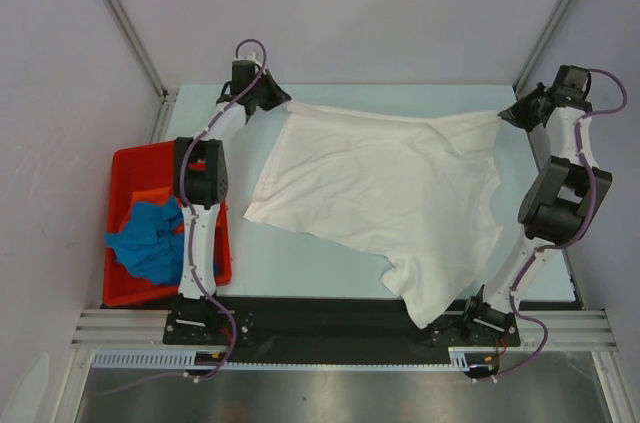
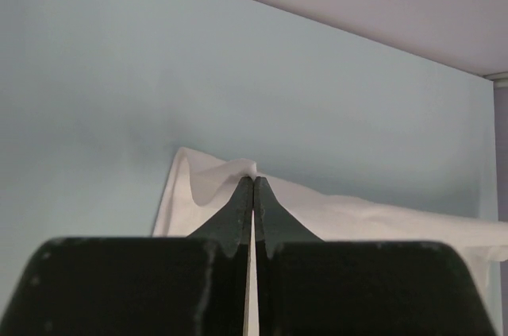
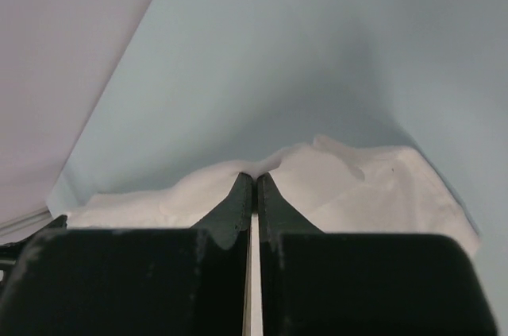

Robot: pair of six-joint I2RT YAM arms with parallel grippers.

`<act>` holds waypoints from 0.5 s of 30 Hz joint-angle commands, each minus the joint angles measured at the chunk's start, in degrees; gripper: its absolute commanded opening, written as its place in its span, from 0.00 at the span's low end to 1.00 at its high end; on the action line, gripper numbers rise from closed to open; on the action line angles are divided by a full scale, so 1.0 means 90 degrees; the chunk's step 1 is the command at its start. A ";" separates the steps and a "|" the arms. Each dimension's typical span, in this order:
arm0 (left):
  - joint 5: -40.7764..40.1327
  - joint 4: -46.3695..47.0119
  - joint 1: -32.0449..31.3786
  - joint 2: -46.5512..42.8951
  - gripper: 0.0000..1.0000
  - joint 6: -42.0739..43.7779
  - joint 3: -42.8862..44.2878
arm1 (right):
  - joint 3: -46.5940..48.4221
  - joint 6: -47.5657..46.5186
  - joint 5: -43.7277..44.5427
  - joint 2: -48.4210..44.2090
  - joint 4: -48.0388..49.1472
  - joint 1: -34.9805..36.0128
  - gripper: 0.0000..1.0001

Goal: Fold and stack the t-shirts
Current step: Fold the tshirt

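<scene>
A white t-shirt (image 1: 385, 198) lies spread across the pale blue table, one part hanging over the near edge by the right arm's base. My left gripper (image 1: 278, 101) is shut on the shirt's far left corner; the left wrist view shows the cloth (image 2: 214, 181) pinched at the tips (image 2: 253, 179). My right gripper (image 1: 507, 115) is shut on the far right corner; the right wrist view shows the cloth (image 3: 349, 181) pinched at the tips (image 3: 255, 176). A bright blue t-shirt (image 1: 150, 238) lies crumpled in the red bin, with an orange one (image 1: 150, 193) under it.
The red plastic bin (image 1: 130, 161) stands at the left of the table, beside the left arm. Metal frame posts and white walls close in the back and sides. A black rail (image 1: 340, 318) runs along the near edge.
</scene>
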 commanded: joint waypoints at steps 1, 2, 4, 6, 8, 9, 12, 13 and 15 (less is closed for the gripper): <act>0.0125 0.0450 0.0163 0.0237 0.00 -0.0317 0.0533 | 0.0375 0.0232 -0.0344 0.0218 0.0838 -0.0034 0.00; 0.0106 0.0460 0.0163 0.0257 0.00 -0.0346 0.0552 | 0.0568 0.0348 -0.0470 0.0345 0.0907 -0.0024 0.00; 0.0115 0.0480 0.0173 0.0306 0.00 -0.0404 0.0572 | 0.0852 0.0418 -0.0637 0.0569 0.1034 0.0005 0.01; 0.0125 0.0489 0.0173 0.0345 0.00 -0.0424 0.0572 | 0.1261 0.0408 -0.0793 0.0872 0.1102 0.0044 0.02; 0.0086 0.0451 0.0173 0.0326 0.00 -0.0385 0.0553 | 0.1478 0.0398 -0.0959 0.1145 0.1161 0.0122 0.02; 0.0086 0.0450 0.0182 0.0326 0.00 -0.0375 0.0533 | 0.1691 0.0408 -0.0969 0.1214 0.1171 0.0142 0.02; 0.0105 0.0460 0.0202 0.0345 0.00 -0.0365 0.0562 | 0.2005 0.0486 -0.0843 0.1458 0.0967 0.0171 0.02; 0.0134 0.0470 0.0202 0.0355 0.00 -0.0375 0.0562 | 0.2016 0.0506 -0.0833 0.1459 0.0966 0.0161 0.02; 0.0203 0.0499 0.0212 0.0384 0.00 -0.0385 0.0572 | 0.2016 0.0438 -0.0668 0.1372 0.0802 0.0161 0.02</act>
